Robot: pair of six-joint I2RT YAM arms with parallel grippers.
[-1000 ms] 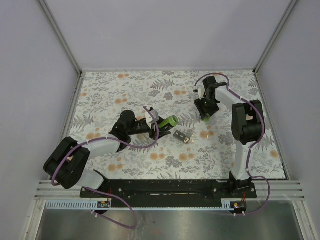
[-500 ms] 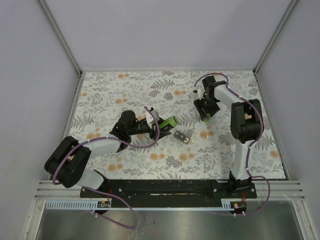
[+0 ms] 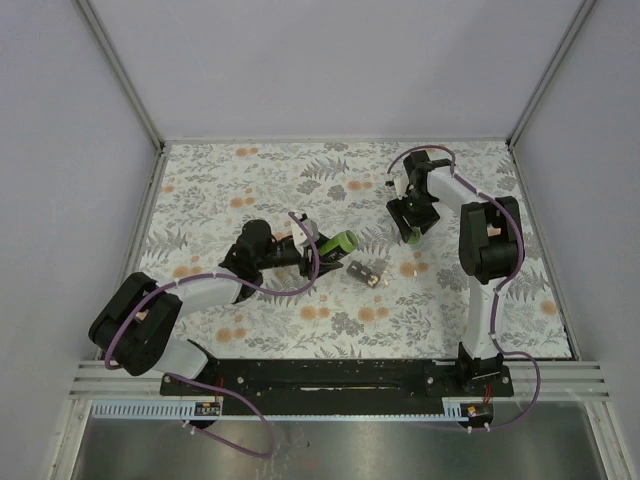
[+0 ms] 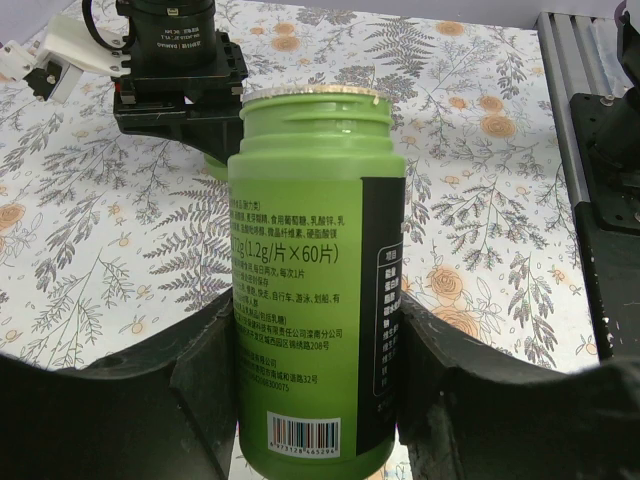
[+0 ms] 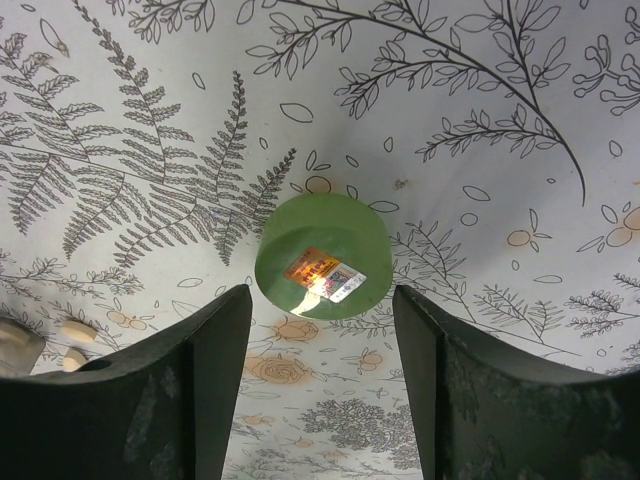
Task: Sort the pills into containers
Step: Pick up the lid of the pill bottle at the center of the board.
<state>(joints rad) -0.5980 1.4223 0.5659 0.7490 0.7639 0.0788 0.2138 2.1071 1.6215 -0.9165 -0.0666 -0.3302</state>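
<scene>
Gripping green bottle [image 4: 315, 270] in left tool [image 4: 318, 385], right tool [image 5: 320, 305] open, straddling green cap [image 5: 322, 250], gaps both sides

bottle [image 4: 315, 270]: green plastic, smooth, with a satin sheen; a printed label is wrapped round it.
cap [image 5: 322, 255]: green plastic, smooth and matt.
sticker [image 5: 325, 277]: glossy, light is thrown back from it; set toward 6 o'clock on the cap.
cover [image 3: 250, 180]: leaf-printed sheet, matt; cloth or paper cannot be told.
left gripper [image 4: 318, 340]: black plastic, matt, finely grained.
right gripper [image 5: 320, 300]: black plastic, matt.
frame [image 3: 120, 70]: bare metal, dully shining.
pills [image 5: 75, 332]: pale, matt, at 8 o'clock.
</scene>
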